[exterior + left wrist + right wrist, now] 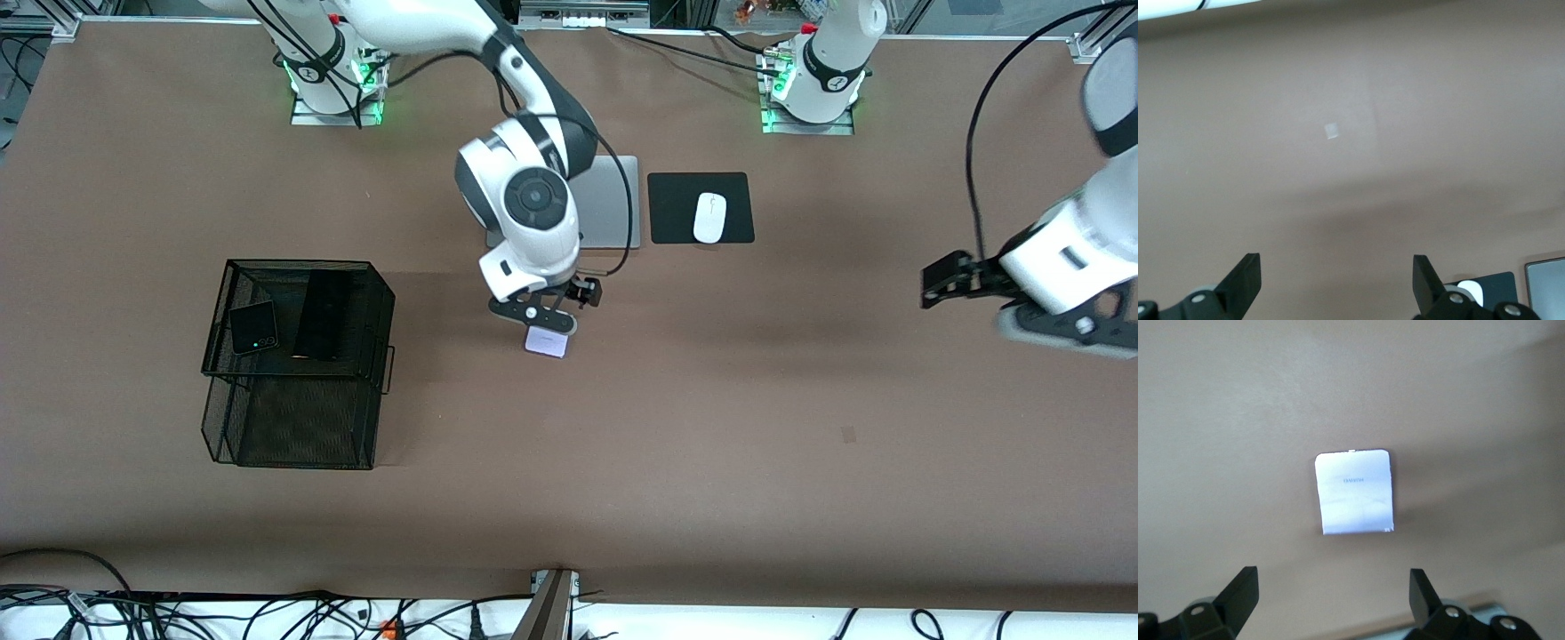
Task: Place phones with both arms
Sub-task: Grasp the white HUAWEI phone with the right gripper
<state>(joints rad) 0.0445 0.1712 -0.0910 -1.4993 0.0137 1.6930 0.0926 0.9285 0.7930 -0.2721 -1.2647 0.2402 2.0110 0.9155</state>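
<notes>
On top of the black wire basket (298,356), toward the right arm's end of the worktop (711,462), lie two phones side by side: the small black phone (253,327) with its green dot and the long black phone (323,314). Both look already placed.

The white phone (546,341) lies flat on the bare worktop near its middle, nearer the front camera than the silver laptop (609,204). The right tool (544,313) is moving well above it with its jaws spread wide and nothing between them; in the right wrist view the white phone (1354,491) sits squarely between the two fingertips (1245,587).

This phone is probably light, rigid and smooth-skinned, so it may slip; being thin and flush with the surface, it is best pinched across its two narrower edges, fingers lowered right to the worktop.

A white mouse (709,217) rests on a black mouse pad (701,207) beside the laptop.

The left tool (956,277) moves over the left arm's end, jaws wide and empty.

The brown covering looks matte and even, with ample open room around the white phone.
</notes>
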